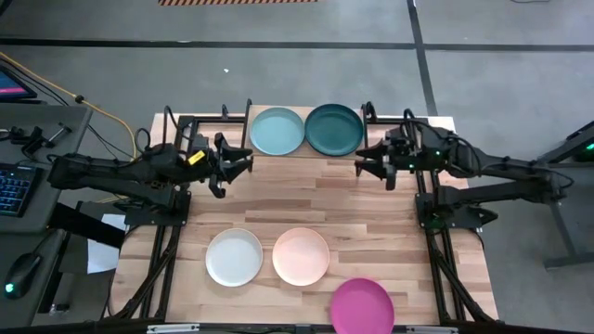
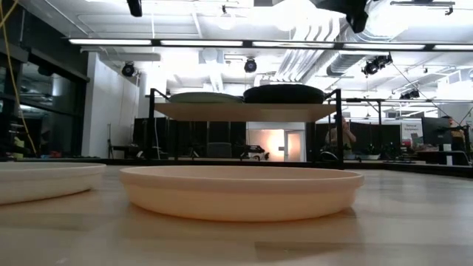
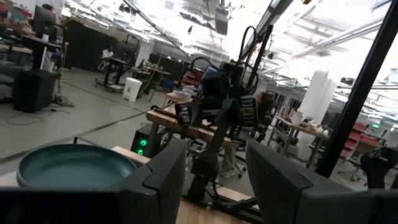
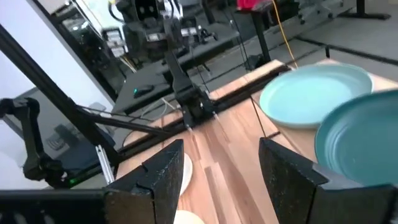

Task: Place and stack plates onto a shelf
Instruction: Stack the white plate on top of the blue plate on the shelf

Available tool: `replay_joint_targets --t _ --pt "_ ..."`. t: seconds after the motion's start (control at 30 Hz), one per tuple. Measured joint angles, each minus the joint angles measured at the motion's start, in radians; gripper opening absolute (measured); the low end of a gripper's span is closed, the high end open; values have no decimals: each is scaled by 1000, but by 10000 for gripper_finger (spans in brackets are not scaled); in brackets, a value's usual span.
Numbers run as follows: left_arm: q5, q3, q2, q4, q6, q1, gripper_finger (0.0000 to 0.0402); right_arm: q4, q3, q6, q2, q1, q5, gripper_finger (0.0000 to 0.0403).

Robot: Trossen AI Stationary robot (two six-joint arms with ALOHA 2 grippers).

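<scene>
Overhead: butcher-block table (image 1: pixel 362 218), planks running left-right, on a grey concrete floor (image 1: pixel 278 70); desk with keyboard (image 1: pixel 11 188) at far left. Behind, at table height: open workshop with strip lights. Shelf (image 1: pixel 444 123) at the table's far edge, long axis left-right, raised on black legs. On it, side by side, flat: light teal plate (image 1: pixel 277 131) left, dark teal plate (image 1: pixel 333 129) right. On the table's near half: white plate (image 1: pixel 234 257), peach plate (image 1: pixel 301 256) just beside it, magenta plate (image 1: pixel 362 305) at the near edge. Left gripper (image 1: pixel 243 165) and right gripper (image 1: pixel 362 163), fingers apart, empty, hover before the shelf's ends.
</scene>
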Motion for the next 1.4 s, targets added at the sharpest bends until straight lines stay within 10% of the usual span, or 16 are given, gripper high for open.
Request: replay_joint_targets --t 0.13,0.53,0.87,1.4 --pt "14 17 4 -87 1 0 156 1 17 -1 2 0 0 190" --pt "209 277 283 -1066 -189 -150 156 0 47 -1 2 0 1 190" --pt "116 50 451 -967 -222 -364 156 -6 47 -19 12 0 15 190" --pt "139 34 694 -898 -165 -341 132 -73 48 -20 23 0 15 190"
